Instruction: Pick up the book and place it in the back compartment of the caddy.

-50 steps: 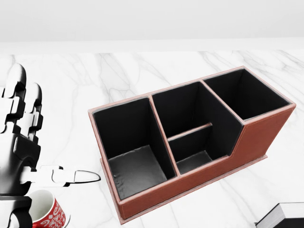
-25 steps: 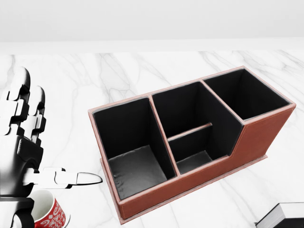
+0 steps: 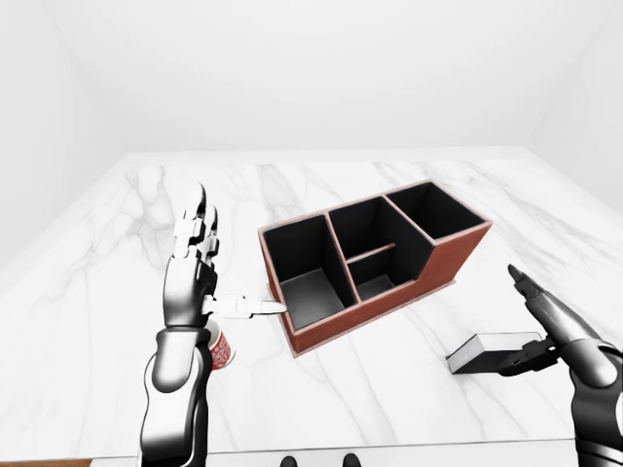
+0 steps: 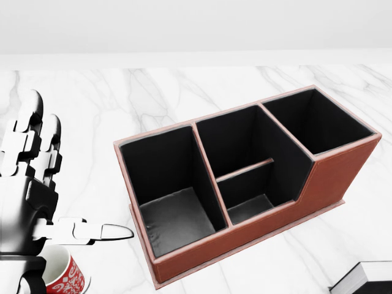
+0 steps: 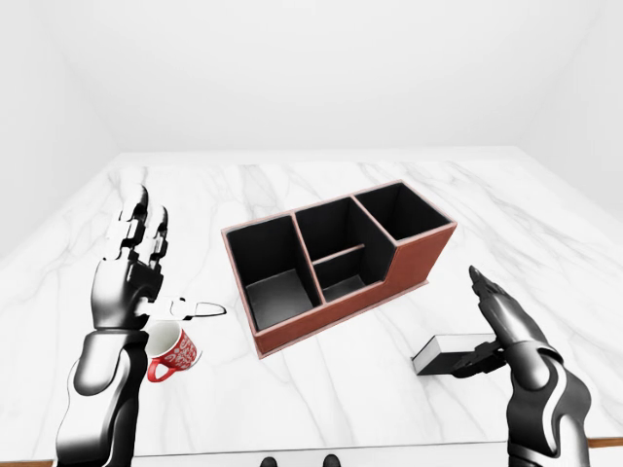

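Observation:
The book [image 3: 490,351] lies flat on the marble table, white-edged with a dark cover, to the lower right of the caddy. My right hand [image 5: 482,326] is open at the book's right end, fingers stretched upward and the thumb low against the book's edge. The brown caddy [image 3: 454,255] has black compartments, all empty, and sits at an angle in the middle of the table. My left hand [image 3: 232,265] is raised left of the caddy, open, with its fingers up and its thumb pointing at the caddy's near-left corner. It holds nothing.
A red-and-white mug [image 5: 173,352] stands on the table just below my left hand. The white marble table [image 3: 389,409] reaches to a plain white wall at the top of the views.
In the head view my left hand has drifted slightly right and down. The caddy, mug and book have not moved.

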Controlling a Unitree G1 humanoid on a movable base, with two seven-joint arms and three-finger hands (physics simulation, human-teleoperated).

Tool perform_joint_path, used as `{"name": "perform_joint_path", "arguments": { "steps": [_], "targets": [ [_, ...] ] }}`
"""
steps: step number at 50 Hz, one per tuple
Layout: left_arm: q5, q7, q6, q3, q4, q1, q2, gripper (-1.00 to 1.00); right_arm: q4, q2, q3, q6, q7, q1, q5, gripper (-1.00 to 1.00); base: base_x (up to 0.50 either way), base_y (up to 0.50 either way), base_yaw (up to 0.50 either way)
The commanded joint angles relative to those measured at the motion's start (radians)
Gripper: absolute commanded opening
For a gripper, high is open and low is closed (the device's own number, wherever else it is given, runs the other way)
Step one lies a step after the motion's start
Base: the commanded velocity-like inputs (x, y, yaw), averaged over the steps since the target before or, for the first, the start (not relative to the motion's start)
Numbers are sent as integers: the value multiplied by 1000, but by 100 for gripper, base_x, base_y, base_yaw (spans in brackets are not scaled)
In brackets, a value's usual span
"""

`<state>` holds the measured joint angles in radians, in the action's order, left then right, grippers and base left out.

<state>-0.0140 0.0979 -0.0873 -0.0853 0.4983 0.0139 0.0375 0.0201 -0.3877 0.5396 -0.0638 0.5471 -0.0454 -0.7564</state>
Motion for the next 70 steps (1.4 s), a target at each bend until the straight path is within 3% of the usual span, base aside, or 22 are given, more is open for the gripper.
{"name": "perform_joint_path", "arguments": {
  "steps": [1,38,70],
  "targets": [
    [-1,1,0,0,1,1,0,100,-19,-6,-9,10,-6,4,-11,100,0,0,0],
    [-13,1,0,12,-8,12,-4,100,-108,-14,-32,70,-57,-2,-31,100,0,0,0],
    [-15,2,0,14,-10,12,-5,100,-201,-32,-60,85,-100,8,-23,100,0,0,0]
  ]
}}
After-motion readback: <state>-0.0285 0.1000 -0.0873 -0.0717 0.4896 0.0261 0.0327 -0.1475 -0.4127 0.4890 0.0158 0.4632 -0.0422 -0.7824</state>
